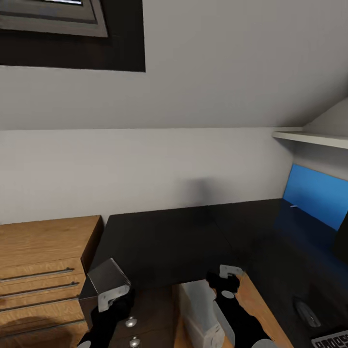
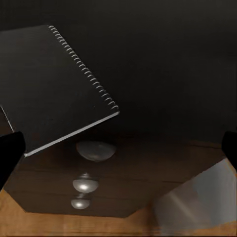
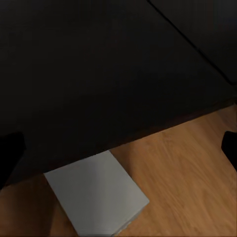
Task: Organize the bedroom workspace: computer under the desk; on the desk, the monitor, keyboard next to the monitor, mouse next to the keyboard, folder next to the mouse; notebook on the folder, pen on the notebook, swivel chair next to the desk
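The dark spiral-bound notebook hangs tilted at the black desk's front-left corner, one edge by a finger of my left gripper, whose fingers stand wide apart. My right gripper is open and empty over the desk's front edge. Below it the pale grey computer stands on the floor, partly under the desk. At the right, a blue panel, the mouse and a corner of the keyboard sit on the desk. The folder, pen and chair are out of view.
A wooden chest of drawers stands against the desk's left end. Round drawer knobs show under the desk's front. A white shelf juts out above the blue panel. The white wall runs behind the desk, and wood floor lies in front.
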You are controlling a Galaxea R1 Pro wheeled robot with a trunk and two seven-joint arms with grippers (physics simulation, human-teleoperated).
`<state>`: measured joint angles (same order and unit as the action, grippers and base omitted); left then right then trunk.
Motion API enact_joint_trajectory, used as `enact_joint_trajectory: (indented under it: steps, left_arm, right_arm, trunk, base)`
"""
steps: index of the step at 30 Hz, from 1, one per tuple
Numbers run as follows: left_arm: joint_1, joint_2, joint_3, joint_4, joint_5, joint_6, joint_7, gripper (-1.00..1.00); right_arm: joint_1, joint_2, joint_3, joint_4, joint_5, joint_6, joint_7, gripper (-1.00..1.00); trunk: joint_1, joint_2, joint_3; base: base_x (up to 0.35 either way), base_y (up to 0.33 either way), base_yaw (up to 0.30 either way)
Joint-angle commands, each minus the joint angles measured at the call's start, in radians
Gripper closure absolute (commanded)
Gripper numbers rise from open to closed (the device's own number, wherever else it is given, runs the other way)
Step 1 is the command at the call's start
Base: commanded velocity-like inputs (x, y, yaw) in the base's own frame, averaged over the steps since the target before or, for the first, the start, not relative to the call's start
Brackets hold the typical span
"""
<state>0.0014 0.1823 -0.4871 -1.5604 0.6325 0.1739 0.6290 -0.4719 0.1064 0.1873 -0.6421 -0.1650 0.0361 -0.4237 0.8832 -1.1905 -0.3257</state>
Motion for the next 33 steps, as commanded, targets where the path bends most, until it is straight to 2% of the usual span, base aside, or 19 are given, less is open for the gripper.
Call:
enact_joint_trajectory:
  steps: [1, 3, 5, 7, 11, 12, 14, 15, 16, 19, 22, 23, 26, 33]
  left_arm:
    - [0.009, 0.003, -0.002, 0.006, 0.003, 0.001, 0.006, -1.00]
    - [0.050, 0.008, -0.002, 0.065, 0.001, -0.037, 0.006, -1.00]
    - [0.062, 0.009, -0.007, 0.114, 0.000, -0.091, 0.005, -1.00]
    - [0.073, 0.013, -0.060, 0.220, 0.002, -0.215, 0.004, -1.00]
    - [0.081, 0.017, -0.125, 0.398, 0.004, -0.334, 0.004, -1.00]
    - [0.082, 0.016, -0.130, 0.421, 0.004, -0.351, 0.004, -1.00]
    - [0.083, 0.013, -0.145, 0.521, 0.004, -0.429, 0.002, -1.00]
    - [0.083, 0.012, -0.146, 0.540, 0.004, -0.438, 0.002, -1.00]
    - [0.083, 0.006, -0.151, 0.612, 0.004, -0.461, 0.002, -1.00]
    - [0.083, -0.010, -0.153, 0.695, 0.004, -0.472, 0.001, -1.00]
    - [0.083, -0.024, -0.154, 0.740, 0.004, -0.475, 0.001, -1.00]
    - [0.083, -0.049, -0.154, 0.793, 0.004, -0.478, 0.000, -1.00]
    - [0.083, -0.080, -0.153, 0.843, 0.003, -0.479, -0.002, -1.00]
    - [0.083, -0.086, -0.149, 0.855, 0.005, -0.480, -0.002, -1.00]
  right_arm:
    - [0.000, 0.003, 0.007, 0.014, -0.005, -0.012, -0.016, -1.00]
    - [0.001, 0.022, 0.011, 0.116, 0.001, -0.114, -0.035, -1.00]
    - [0.002, 0.033, 0.013, 0.198, 0.003, -0.194, -0.039, -1.00]
    - [0.002, 0.049, 0.017, 0.348, 0.006, -0.334, -0.044, -1.00]
    - [0.002, 0.054, 0.016, 0.489, 0.006, -0.423, -0.044, -1.00]
    - [0.002, 0.054, 0.016, 0.503, 0.006, -0.432, -0.043, -1.00]
    - [0.003, 0.052, 0.015, 0.572, 0.004, -0.478, -0.041, -1.00]
    - [0.003, 0.051, 0.014, 0.585, 0.004, -0.487, -0.040, -1.00]
    - [0.003, 0.048, 0.012, 0.624, 0.002, -0.513, -0.035, -1.00]
    - [0.005, 0.042, 0.011, 0.645, 0.001, -0.526, 0.011, -1.00]
    - [0.006, 0.037, 0.011, 0.651, 0.001, -0.529, 0.067, -1.00]
    - [0.009, 0.030, 0.011, 0.655, 0.001, -0.531, 0.150, -1.00]
    - [0.021, 0.025, 0.011, 0.657, 0.003, -0.533, 0.217, -1.00]
    - [0.024, 0.012, 0.009, 0.655, -0.009, -0.541, 0.232, -1.00]
  trunk:
    - [0.000, -0.001, -0.001]
    - [0.000, -0.001, -0.001]
    - [0.000, -0.001, -0.001]
    - [0.000, -0.001, -0.001]
    - [0.000, -0.001, -0.001]
    - [0.000, -0.001, -0.001]
    - [0.000, -0.001, -0.001]
    - [0.000, -0.001, -0.001]
    - [0.000, -0.001, -0.001]
    - [0.000, -0.001, -0.001]
    - [0.000, -0.001, -0.001]
    - [0.000, -0.001, -0.001]
    - [0.000, -0.001, -0.001]
    - [0.000, -0.001, -0.001]
  base:
    - [0.000, 0.000, 0.280]
    - [0.000, 0.000, 0.280]
    - [0.000, 0.000, 0.280]
    - [0.000, 0.000, 0.280]
    - [0.000, 0.000, 0.280]
    - [0.000, 0.000, 0.280]
    - [0.000, 0.000, 0.280]
    - [0.000, 0.000, 0.280]
    - [0.000, 0.000, 0.219]
    - [0.000, 0.000, 0.119]
    - [0.000, 0.000, 0.044]
    - [0.000, 0.000, 0.015]
    - [0.000, 0.000, 0.007]
    - [0.000, 0.000, 0.001]
